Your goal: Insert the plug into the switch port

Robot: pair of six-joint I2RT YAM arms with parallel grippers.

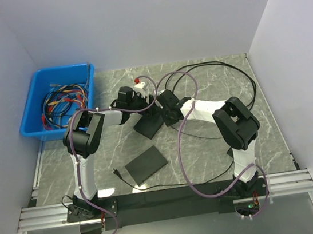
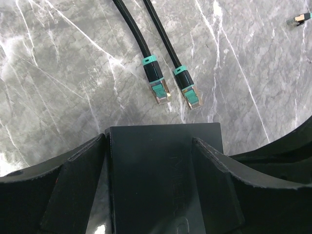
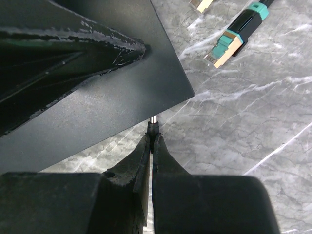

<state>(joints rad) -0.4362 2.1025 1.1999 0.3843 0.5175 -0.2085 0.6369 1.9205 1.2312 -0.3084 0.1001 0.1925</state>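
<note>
Silver-tipped black barrel plug [image 3: 153, 126] sits clenched in the right gripper [image 3: 152, 142], its long axis pointing straight ahead at the edge of the flat black switch box [image 3: 122, 97], just short of it. The left gripper [image 2: 150, 142] spreads wide over that box; I cannot tell whether it grips.

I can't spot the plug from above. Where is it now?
Right wrist view: the plug is pinched in the right gripper, its tip at the edge of the switch.
</note>
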